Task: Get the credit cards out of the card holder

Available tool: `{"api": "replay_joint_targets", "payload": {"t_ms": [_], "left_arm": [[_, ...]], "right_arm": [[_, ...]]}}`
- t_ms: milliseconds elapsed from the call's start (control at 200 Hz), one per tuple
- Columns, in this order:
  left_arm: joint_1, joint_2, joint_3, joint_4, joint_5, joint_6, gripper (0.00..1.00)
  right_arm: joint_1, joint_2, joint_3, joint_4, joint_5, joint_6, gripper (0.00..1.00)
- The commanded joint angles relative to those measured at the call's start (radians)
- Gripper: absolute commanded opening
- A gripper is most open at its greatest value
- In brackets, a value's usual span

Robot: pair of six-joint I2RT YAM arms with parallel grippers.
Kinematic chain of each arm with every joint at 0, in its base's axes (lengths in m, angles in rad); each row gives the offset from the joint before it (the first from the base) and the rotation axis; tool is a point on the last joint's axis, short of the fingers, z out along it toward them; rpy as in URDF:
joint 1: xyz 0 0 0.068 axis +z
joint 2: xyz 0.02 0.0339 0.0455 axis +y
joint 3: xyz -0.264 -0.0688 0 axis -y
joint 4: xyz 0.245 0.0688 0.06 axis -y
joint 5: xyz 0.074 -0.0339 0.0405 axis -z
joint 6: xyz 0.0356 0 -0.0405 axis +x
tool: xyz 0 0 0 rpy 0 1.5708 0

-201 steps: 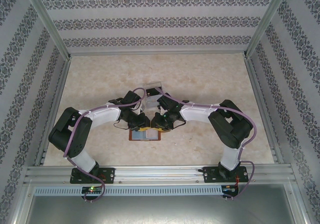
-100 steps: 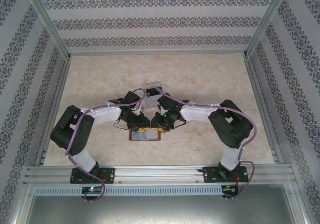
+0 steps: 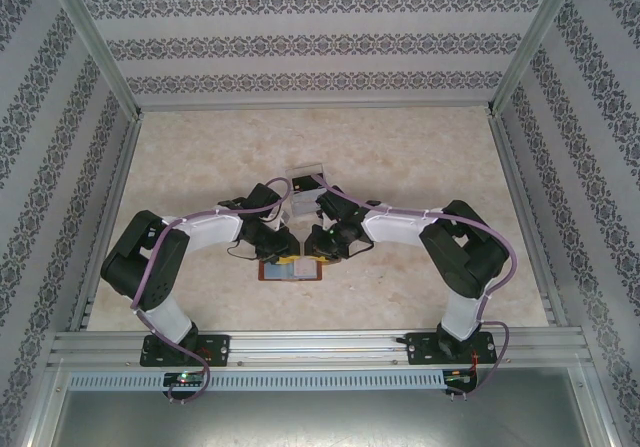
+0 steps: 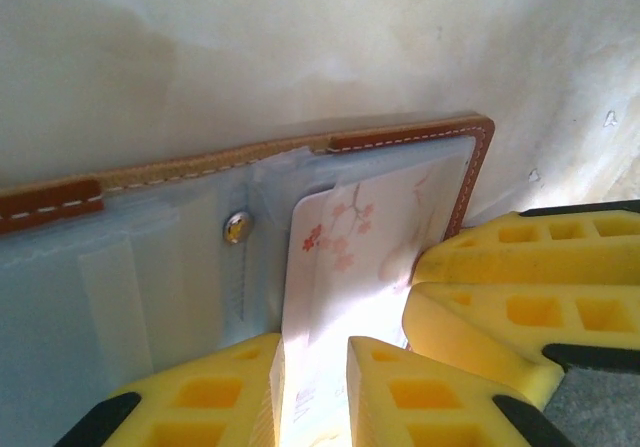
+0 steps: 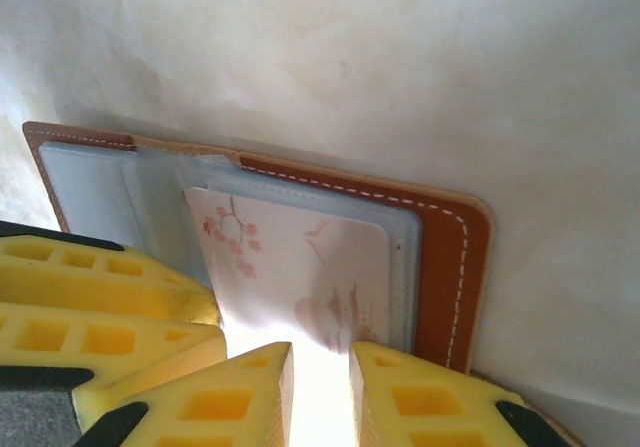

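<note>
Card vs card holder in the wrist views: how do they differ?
The card is pale with a pink blossom print; the card holder is brown stitched leather with grey-blue pockets. The card is smaller, covering only part of one half of the card holder, which lies open. Both have rounded corners.

Nothing legible: no text, label, brand, number or sign readable. Checked on credit card (image 4: 360, 237), centre right of the left wrist view and lower centre of the right wrist view: pink blossom print, no lettering discernible. Checked on card holder (image 5: 445, 237), leather border at right of the right wrist view: white stitching, no stamp readable.
</note>
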Motion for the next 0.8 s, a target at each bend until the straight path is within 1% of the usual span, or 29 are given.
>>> {"api": "replay_joint_targets", "payload": {"t_ms": [0,245,335,420,580,794], "left_arm": [[-0.004,-0.008,-0.014,0.036,0.029,-0.013,0.23],[-0.003,-0.006,-0.005,0.018,0.021,-0.007,0.23],[-0.003,-0.005,-0.005,0.017,0.019,-0.006,0.22],[-0.003,-0.004,-0.004,0.011,0.016,-0.004,0.22],[-0.003,0.000,0.003,0.004,0.013,-0.001,0.22],[-0.003,0.004,0.010,-0.006,0.012,0.005,0.23]], "right_arm": [[0.006,-0.038,-0.028,-0.015,0.026,0.018,0.24],[0.001,-0.038,-0.041,0.000,0.021,0.019,0.21],[0.000,-0.052,-0.045,-0.003,0.029,0.018,0.18],[-0.004,-0.061,-0.050,-0.001,0.030,0.018,0.17],[-0.004,-0.066,-0.051,-0.002,0.025,0.016,0.19],[-0.007,-0.071,-0.054,-0.017,0.036,0.008,0.19]]}}
